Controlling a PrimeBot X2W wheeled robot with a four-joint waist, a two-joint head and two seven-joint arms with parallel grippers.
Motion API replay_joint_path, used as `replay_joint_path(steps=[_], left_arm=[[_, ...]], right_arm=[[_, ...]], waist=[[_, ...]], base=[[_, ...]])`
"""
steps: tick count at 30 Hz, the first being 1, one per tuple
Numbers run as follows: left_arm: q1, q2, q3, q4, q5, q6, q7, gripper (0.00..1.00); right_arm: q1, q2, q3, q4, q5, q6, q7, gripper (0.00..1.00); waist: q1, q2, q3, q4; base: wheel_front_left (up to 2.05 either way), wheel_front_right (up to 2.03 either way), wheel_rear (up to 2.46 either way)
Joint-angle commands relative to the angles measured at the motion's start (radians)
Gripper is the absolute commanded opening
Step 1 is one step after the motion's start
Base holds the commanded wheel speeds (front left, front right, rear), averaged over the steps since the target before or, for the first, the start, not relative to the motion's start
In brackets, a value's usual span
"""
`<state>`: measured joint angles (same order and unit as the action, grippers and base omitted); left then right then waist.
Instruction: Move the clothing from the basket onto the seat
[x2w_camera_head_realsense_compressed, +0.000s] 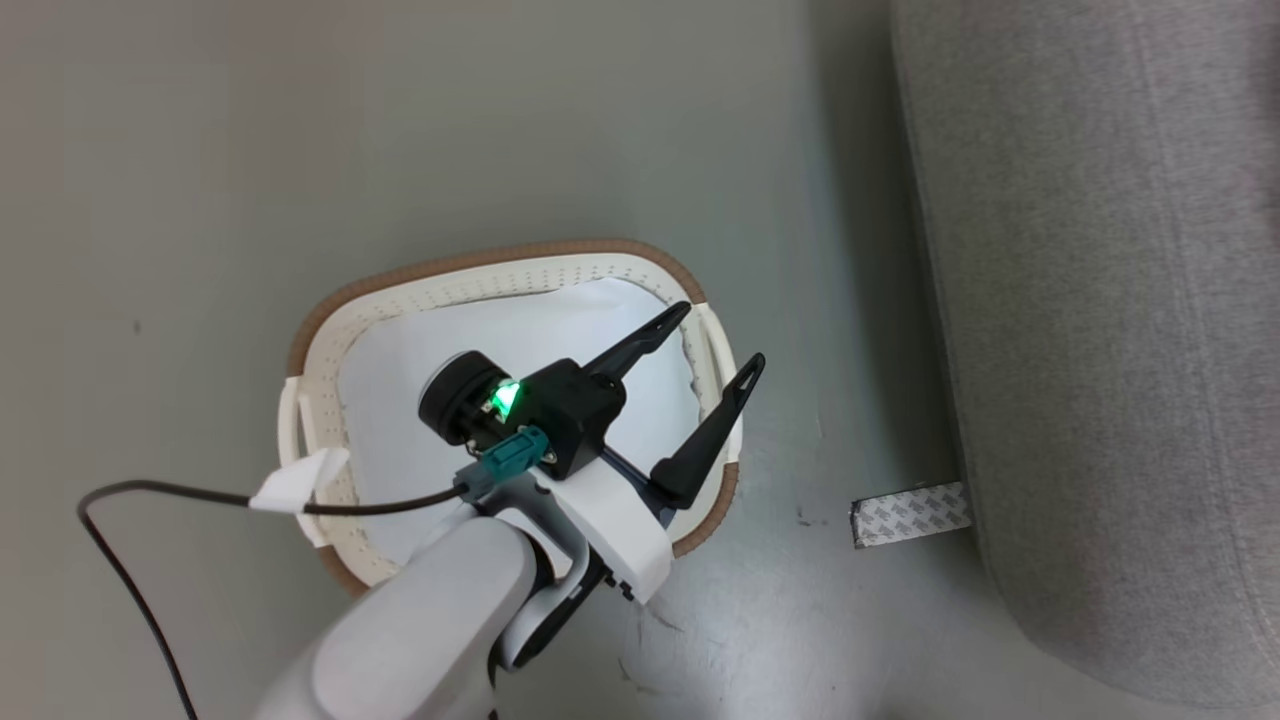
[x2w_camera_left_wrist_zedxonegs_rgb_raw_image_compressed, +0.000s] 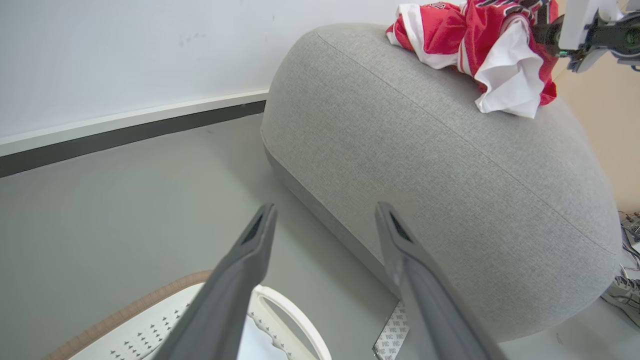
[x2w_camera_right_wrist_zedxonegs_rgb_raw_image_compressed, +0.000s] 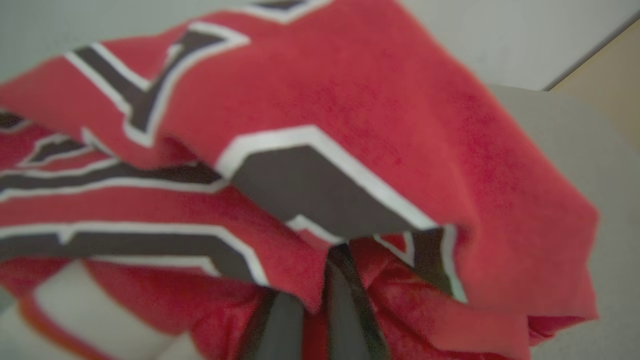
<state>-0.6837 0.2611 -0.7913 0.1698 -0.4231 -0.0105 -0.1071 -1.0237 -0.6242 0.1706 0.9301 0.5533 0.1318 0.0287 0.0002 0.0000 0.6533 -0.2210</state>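
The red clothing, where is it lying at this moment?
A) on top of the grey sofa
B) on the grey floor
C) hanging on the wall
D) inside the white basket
A: the left wrist view shows the red clothing bunched on top of the rounded grey seat, while in the head view the visible inside of the basket is plain white.

A smooth grey-green floor (x2w_camera_head_realsense_compressed: 400, 130) meets a white wall (x2w_camera_left_wrist_zedxonegs_rgb_raw_image_compressed: 125, 45) along a white-and-dark skirting board (x2w_camera_left_wrist_zedxonegs_rgb_raw_image_compressed: 125, 127); a printed paper strip (x2w_camera_head_realsense_compressed: 910, 514) lies on it.
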Motion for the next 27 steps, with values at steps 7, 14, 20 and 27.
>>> replay_joint_path(steps=[7, 14, 20, 27], left_arm=[[-0.002, 0.005, 0.014, 0.014, -0.009, 0.009, -0.026, 1.00], [0.017, 0.008, 0.018, 0.037, -0.027, 0.010, -0.046, 1.00], [0.059, 0.010, 0.043, 0.073, -0.065, 0.023, -0.084, 1.00], [0.114, 0.021, 0.100, 0.105, -0.106, 0.048, -0.130, 1.00]], right_arm=[[-0.039, -0.009, 0.083, 0.102, 0.069, -0.002, 0.151, 0.47], [-0.019, -0.016, 0.159, 0.099, 0.092, -0.002, 0.140, 1.00], [0.030, -0.033, 0.251, 0.078, 0.118, -0.002, 0.168, 1.00], [0.085, -0.094, 0.350, -0.030, 0.145, -0.002, 0.124, 1.00]], waist=[[-0.0002, 0.0000, -0.010, 0.010], [-0.0002, 0.0000, -0.073, -0.011], [-0.0002, 0.0000, -0.199, -0.023], [-0.0002, 0.0000, -0.369, 0.003]], base=[[0.00, 0.00, 0.00], [0.00, 0.00, 0.00], [0.00, 0.00, 0.00], [0.00, 0.00, 0.00]])
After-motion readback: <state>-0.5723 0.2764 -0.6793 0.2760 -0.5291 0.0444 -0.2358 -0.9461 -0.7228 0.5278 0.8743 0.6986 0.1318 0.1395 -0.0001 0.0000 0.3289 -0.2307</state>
